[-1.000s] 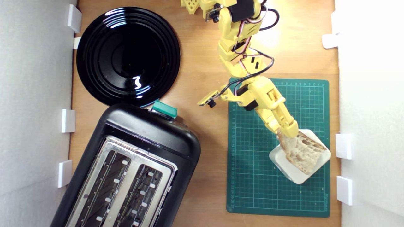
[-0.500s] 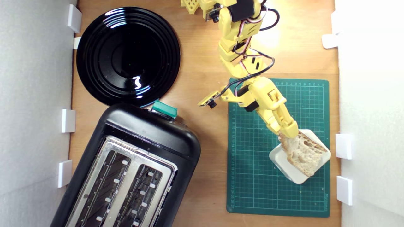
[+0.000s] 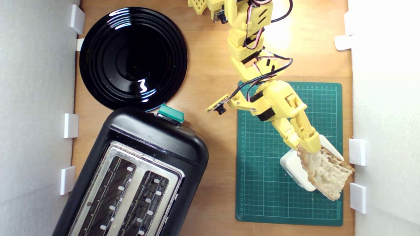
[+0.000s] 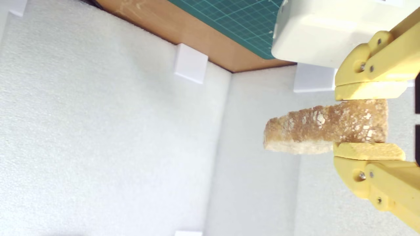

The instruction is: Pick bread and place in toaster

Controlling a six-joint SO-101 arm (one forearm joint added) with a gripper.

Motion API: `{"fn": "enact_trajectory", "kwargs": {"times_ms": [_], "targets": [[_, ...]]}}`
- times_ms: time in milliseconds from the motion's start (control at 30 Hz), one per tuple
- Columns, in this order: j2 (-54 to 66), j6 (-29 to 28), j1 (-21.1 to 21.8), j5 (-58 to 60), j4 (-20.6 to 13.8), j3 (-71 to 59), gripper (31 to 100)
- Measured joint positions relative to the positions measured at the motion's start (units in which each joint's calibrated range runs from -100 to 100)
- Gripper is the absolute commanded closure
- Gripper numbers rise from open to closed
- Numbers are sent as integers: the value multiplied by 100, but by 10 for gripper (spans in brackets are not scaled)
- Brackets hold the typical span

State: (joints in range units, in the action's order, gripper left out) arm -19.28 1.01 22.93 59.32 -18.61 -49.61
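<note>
My yellow gripper (image 3: 306, 147) is shut on the bread (image 3: 326, 172), a wedge of holey crumb with brown crust, held lifted and hanging past the cream block (image 3: 293, 167) toward the exterior view's right. In the wrist view the bread (image 4: 315, 129) is clamped by its crust end between the two yellow fingers (image 4: 369, 91), and my gripper (image 4: 367, 121) holds it clear of the block (image 4: 315, 29). The black toaster (image 3: 137, 177) with silver slots and a green lever knob (image 3: 170, 113) lies at the exterior view's lower left, far from the gripper.
A round black plate (image 3: 133, 57) sits at the exterior view's upper left. A green cutting mat (image 3: 262, 183) lies under the block. White foam walls (image 3: 384, 98) with white clips (image 3: 357, 151) close in both sides; the bread hangs near the right wall.
The gripper has lifted the bread off the cream block and carried it toward the exterior view's lower right. The arm has shifted slightly the same way.
</note>
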Motion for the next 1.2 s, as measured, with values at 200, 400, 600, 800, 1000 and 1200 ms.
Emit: {"fn": "enact_trajectory", "kwargs": {"times_ms": [200, 400, 600, 800, 1000, 1200], "targets": [[1453, 0, 0, -1322, 18, -9, 740], [2612, 62, -55, -2186, 453, -28, 746], [3738, 393, -192, -3229, 498, -18, 746], [4704, 683, -586, -4068, 666, -28, 747], [5132, 1516, -723, -4458, 1910, -28, 748], [5208, 2572, -906, -4458, 3314, -28, 748]]}}
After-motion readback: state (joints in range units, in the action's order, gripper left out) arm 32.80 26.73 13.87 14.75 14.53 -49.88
